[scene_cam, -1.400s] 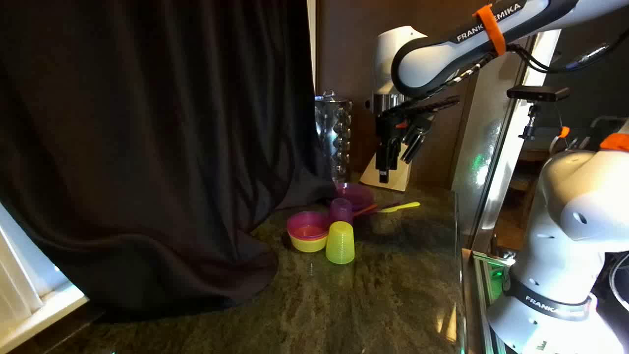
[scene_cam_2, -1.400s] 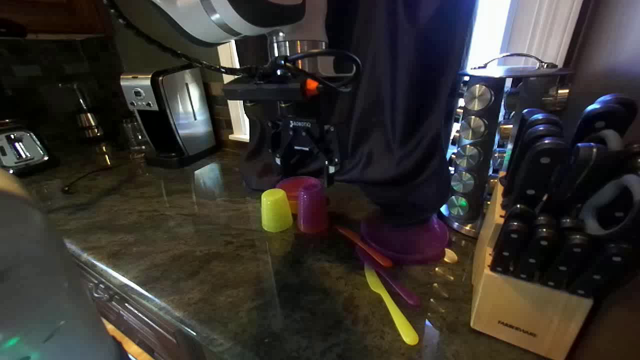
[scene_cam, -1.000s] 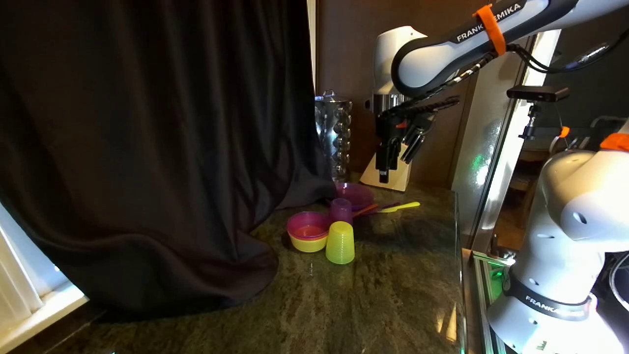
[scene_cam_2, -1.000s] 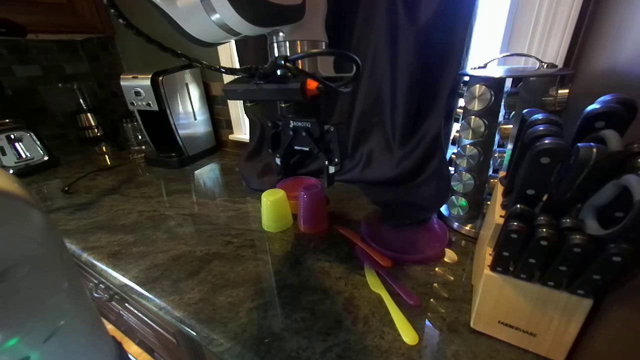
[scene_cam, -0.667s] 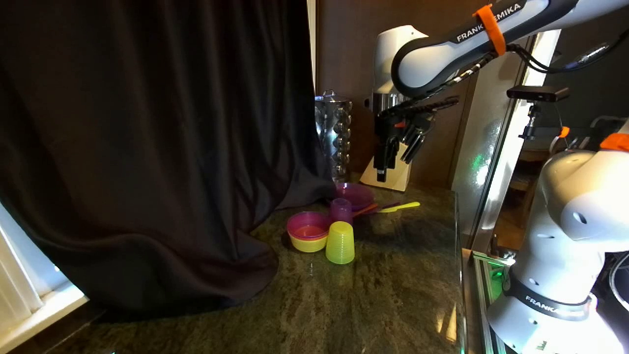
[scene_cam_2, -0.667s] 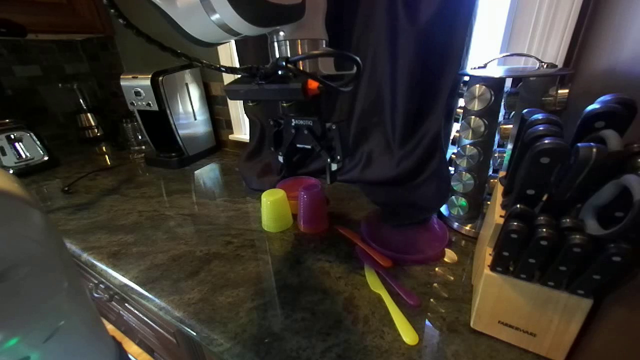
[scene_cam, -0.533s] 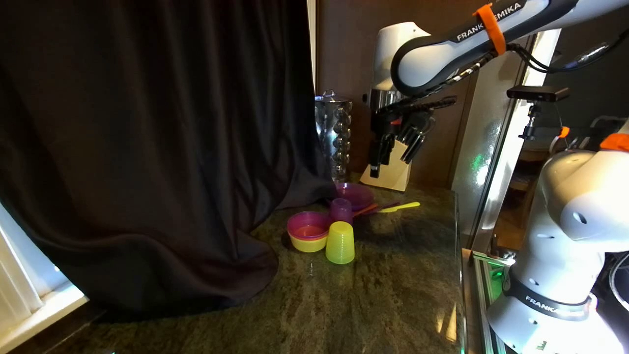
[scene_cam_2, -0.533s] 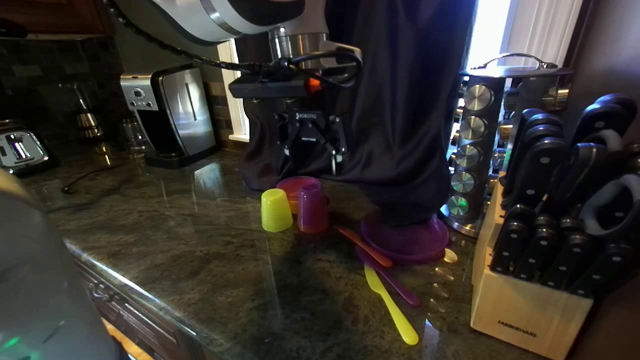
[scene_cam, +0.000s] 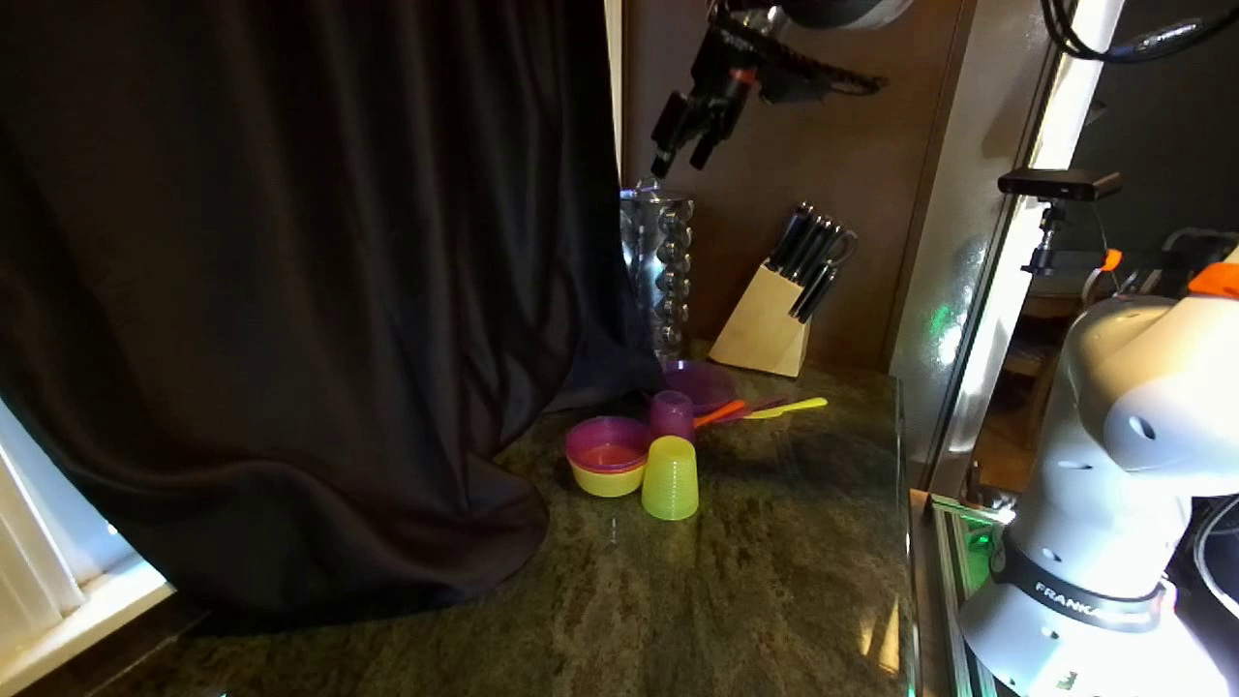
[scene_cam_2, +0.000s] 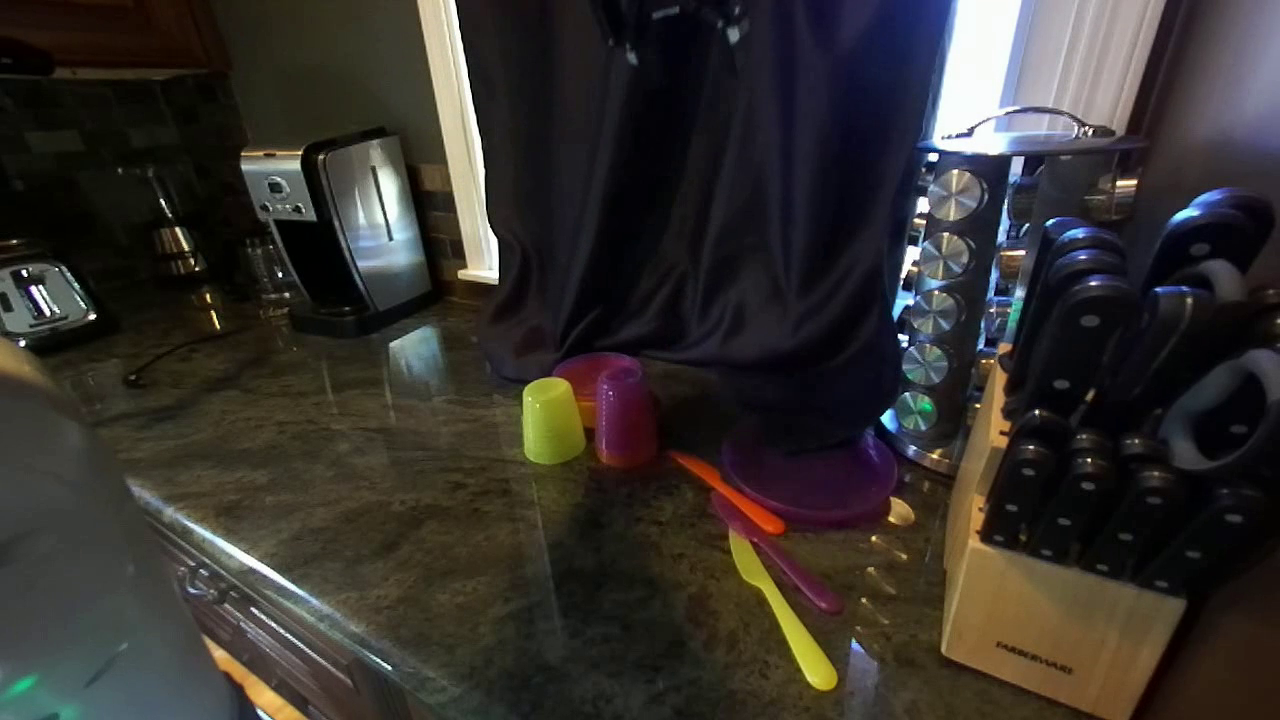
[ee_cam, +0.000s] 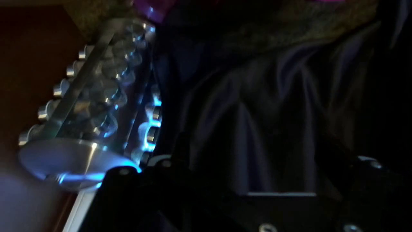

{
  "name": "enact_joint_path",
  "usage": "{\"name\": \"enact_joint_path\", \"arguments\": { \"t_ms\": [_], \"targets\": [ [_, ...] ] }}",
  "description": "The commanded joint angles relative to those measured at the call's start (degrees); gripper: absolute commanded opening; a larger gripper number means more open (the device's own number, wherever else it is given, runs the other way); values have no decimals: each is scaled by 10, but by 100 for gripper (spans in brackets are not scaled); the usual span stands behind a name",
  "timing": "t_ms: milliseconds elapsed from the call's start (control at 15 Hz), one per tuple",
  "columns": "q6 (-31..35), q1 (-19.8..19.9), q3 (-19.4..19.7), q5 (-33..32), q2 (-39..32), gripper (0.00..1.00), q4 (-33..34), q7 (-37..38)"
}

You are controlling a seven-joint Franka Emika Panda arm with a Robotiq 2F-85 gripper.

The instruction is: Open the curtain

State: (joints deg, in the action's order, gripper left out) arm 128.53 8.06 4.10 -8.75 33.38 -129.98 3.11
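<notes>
The curtain [scene_cam: 310, 290] is a large dark drape with deep vertical folds. It hangs down to the counter and bunches at its bottom edge. It also shows in an exterior view [scene_cam_2: 700, 240] and fills much of the wrist view [ee_cam: 273, 106]. My gripper [scene_cam: 679, 163] is tilted and raised high, to the right of the curtain's right edge there. In an exterior view the gripper [scene_cam_2: 684, 42] shows only at the top edge, in front of the curtain. In the wrist view the fingers [ee_cam: 254, 141] stand wide apart with nothing between them. No contact with the curtain shows.
A spice rack [scene_cam: 658, 271] stands beside the curtain's edge. A knife block [scene_cam: 762, 324] is near the wall. Bowls [scene_cam: 607, 455], a yellow cup [scene_cam: 670, 479], a purple cup [scene_cam_2: 625, 415], a purple plate [scene_cam_2: 810, 480] and plastic knives [scene_cam_2: 785, 610] lie on the counter [scene_cam_2: 420, 520].
My gripper has risen high from low over the dishes and tilted, moving toward the curtain. The knife block is uncovered in an exterior view. The curtain's fold near its lower right edge looks unchanged.
</notes>
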Motion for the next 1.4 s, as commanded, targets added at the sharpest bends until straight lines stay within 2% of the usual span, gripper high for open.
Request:
{"name": "enact_joint_path", "arguments": {
  "t_ms": [0, 67, 133, 600, 867, 1133, 1333],
  "targets": [
    [71, 7, 23, 2, -29, 100, 84, -17],
    [105, -4, 43, 11, -42, 100, 103, -54],
    [67, 9, 17, 3, -13, 100, 69, -19],
    [83, 7, 20, 0, -29, 100, 87, -33],
    [118, -10, 60, 41, -90, 100, 180, -64],
    [168, -28, 107, 97, -149, 100, 267, -130],
    [167, -35, 140, 151, -200, 100, 345, -174]
  ]
}}
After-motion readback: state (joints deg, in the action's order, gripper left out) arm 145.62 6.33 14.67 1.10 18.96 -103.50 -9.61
